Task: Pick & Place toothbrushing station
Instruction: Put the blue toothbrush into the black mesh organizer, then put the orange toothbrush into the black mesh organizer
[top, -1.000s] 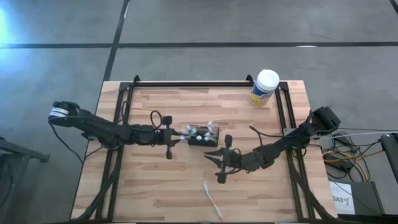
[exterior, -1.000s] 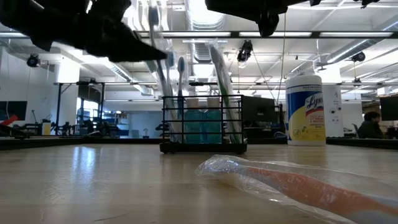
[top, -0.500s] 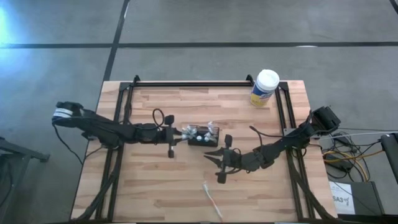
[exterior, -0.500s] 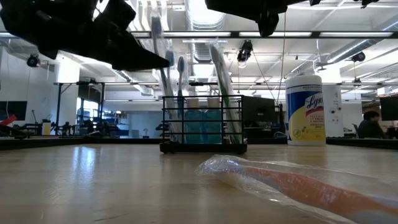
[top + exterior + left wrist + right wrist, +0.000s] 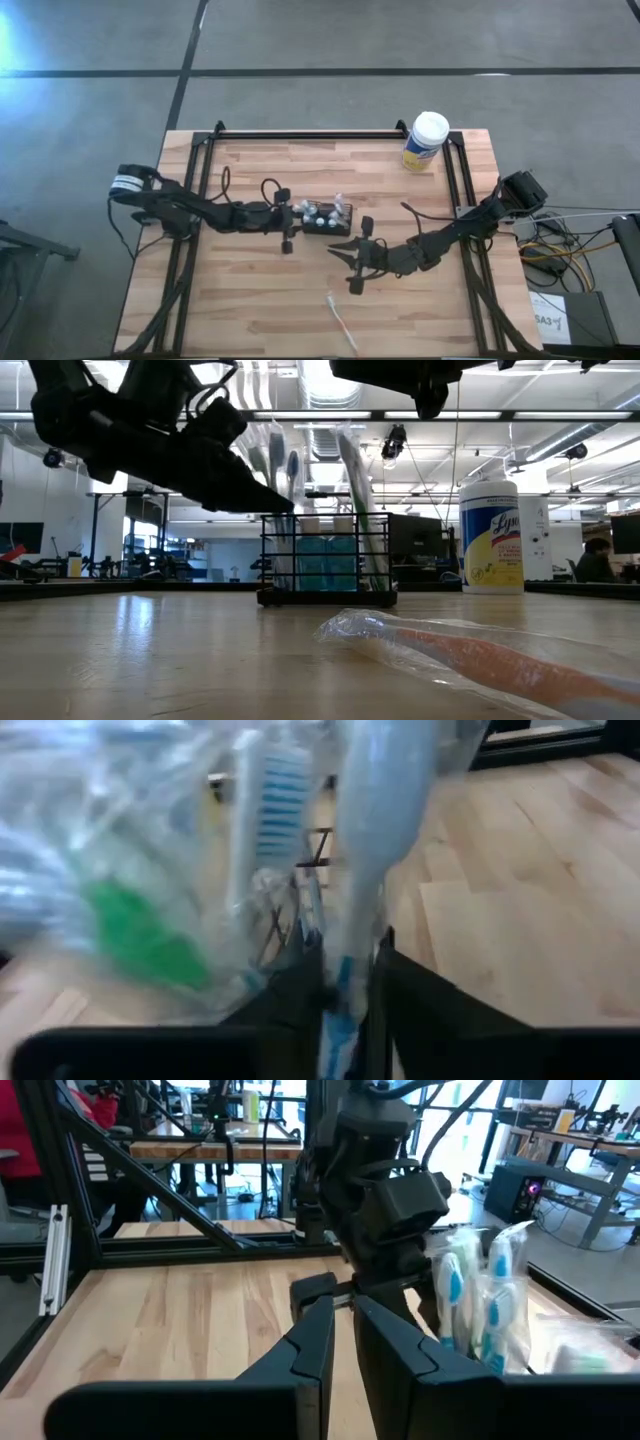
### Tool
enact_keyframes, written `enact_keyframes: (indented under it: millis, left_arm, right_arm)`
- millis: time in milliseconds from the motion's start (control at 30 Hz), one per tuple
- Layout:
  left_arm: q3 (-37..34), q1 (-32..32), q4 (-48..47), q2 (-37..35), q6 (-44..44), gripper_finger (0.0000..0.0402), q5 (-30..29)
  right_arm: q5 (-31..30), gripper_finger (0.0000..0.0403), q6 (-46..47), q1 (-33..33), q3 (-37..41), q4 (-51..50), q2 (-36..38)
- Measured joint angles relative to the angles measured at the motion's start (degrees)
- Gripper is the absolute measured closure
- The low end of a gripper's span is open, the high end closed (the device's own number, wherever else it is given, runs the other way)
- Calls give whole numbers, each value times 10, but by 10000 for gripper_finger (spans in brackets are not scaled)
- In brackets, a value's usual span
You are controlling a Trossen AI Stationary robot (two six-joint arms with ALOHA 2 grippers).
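The toothbrushing station, a small black wire basket (image 5: 332,226) (image 5: 325,560), stands mid-table with several plastic-wrapped toothbrushes (image 5: 478,1302) upright in it. My left gripper (image 5: 297,214) (image 5: 286,508) reaches in from the table's left to the top of the basket's left side. It is opening around a wrapped blue toothbrush (image 5: 362,830). My right gripper (image 5: 349,262) (image 5: 343,1312) hangs shut, holding nothing, just near-right of the basket. My left gripper is loosening its two fingers around the wrapped blue toothbrush low on the handle (image 5: 346,982). The fingers come nearly level from the table's left and lie across the handle. The brush stands upright, head up. Its lower end is hidden below the fingers.
One wrapped toothbrush (image 5: 340,318) (image 5: 460,652) lies on the wood near the table's front edge. A yellow canister with a white lid (image 5: 425,141) (image 5: 491,536) stands at the far right. Black frame rails (image 5: 300,134) run along the far edge and both sides.
My left gripper has gone toward the table's right edge and down to the basket's left side, carrying the wrapped toothbrush. The brush now stands lower among the other brushes.
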State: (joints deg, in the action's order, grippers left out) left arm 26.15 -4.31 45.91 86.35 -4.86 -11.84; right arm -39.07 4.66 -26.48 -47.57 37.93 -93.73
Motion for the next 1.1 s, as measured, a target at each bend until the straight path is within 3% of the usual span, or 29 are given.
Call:
enact_keyframes:
  millis: [300,533,767,967,1100]
  left_arm:
    - [24,0,-89,-51,4,167,55]
    - [28,0,-127,-115,-11,100,64]
    - [41,-9,-162,-214,-12,84,107]
    - [103,-26,-387,-357,15,87,209]
    - [100,-53,-462,-457,40,104,216]
  right_arm:
    - [0,360,2,0,1,0,0]
    - [0,360,3,0,1,0,0]
    - [0,360,3,0,1,-1,0]
    - [0,360,3,0,1,-5,0]
    - [0,360,3,0,1,-11,0]
